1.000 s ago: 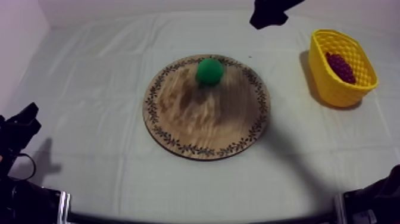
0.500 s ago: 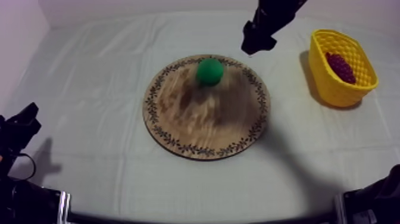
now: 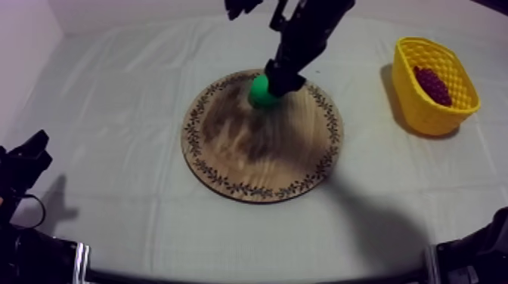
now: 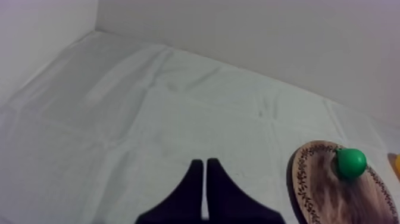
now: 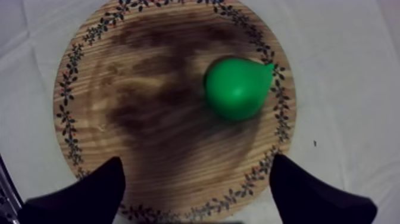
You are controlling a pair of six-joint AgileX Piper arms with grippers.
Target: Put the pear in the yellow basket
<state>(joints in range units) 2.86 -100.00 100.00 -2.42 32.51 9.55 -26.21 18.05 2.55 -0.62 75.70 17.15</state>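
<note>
The green pear (image 3: 259, 94) lies on the round wooden board (image 3: 257, 162) near its far rim. My right gripper (image 3: 277, 81) comes in from the upper right and hangs right above the pear, partly covering it. In the right wrist view its fingers (image 5: 89, 192) stand wide apart and open, with the pear (image 5: 238, 88) on the board (image 5: 149, 113) ahead of them and nothing between them. My left gripper (image 4: 204, 190) is shut on nothing, its fingers together as a narrow wedge over the cloth; it rests at the lower left (image 3: 29, 155). The yellow basket (image 3: 453, 113) stands at the right.
A bunch of purple grapes (image 3: 432, 84) lies inside the basket. From the left wrist, the board (image 4: 324, 193) and pear (image 4: 350, 162) lie well off to the side. Bare cloth surrounds the board, and a wall runs along the back.
My right arm has swung from the back of the table down and left, and now hangs over the pear. The pear, the board and the left arm have not moved.
</note>
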